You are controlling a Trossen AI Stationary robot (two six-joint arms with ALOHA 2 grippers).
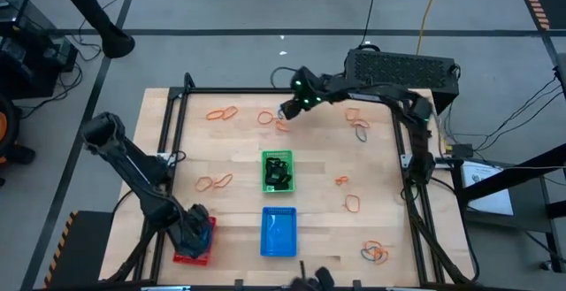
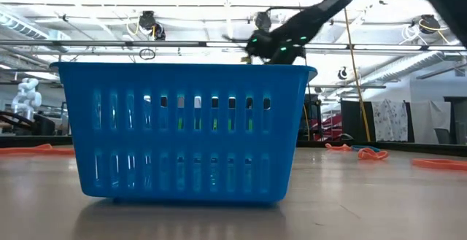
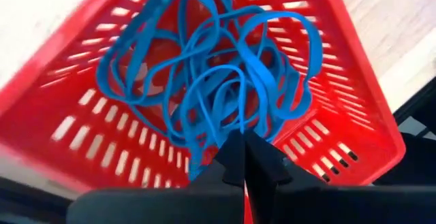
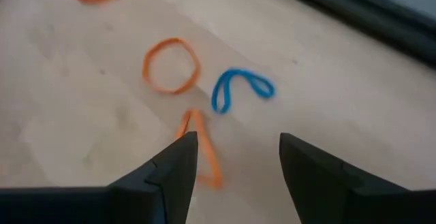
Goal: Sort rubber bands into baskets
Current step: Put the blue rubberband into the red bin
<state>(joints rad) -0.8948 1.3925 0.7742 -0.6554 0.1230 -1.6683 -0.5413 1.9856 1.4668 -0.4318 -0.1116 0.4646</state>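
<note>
The red basket (image 1: 187, 256) stands at the table's near left corner and holds a tangle of blue rubber bands (image 3: 204, 67). My left gripper (image 3: 243, 142) hangs shut just above it, pointing steeply down. The blue basket (image 1: 279, 232) stands at the near middle. The green basket (image 1: 277, 172), with black bands inside, stands at the centre. My right gripper (image 4: 238, 149) hovers open over the far middle (image 1: 287, 112), above an orange ring (image 4: 170, 64), a small blue band (image 4: 238, 88) and another orange band (image 4: 201, 149), all lying flat on the wood. My left gripper pinches a blue band strand (image 3: 228, 125) between its two shut fingertips, coming from above and pointing steeply down into the red basket. The band runs on into the blue tangle below, and I cannot tell where it ends.
Orange bands lie loose at the far left (image 1: 223, 112), middle left (image 1: 212, 182), right (image 1: 352, 204) and near right (image 1: 376, 253). More bands lie at the far right (image 1: 358, 118). Black frame rails (image 1: 177, 123) run along the table's sides, and a black box (image 1: 402, 70) stands beyond the far right corner.
</note>
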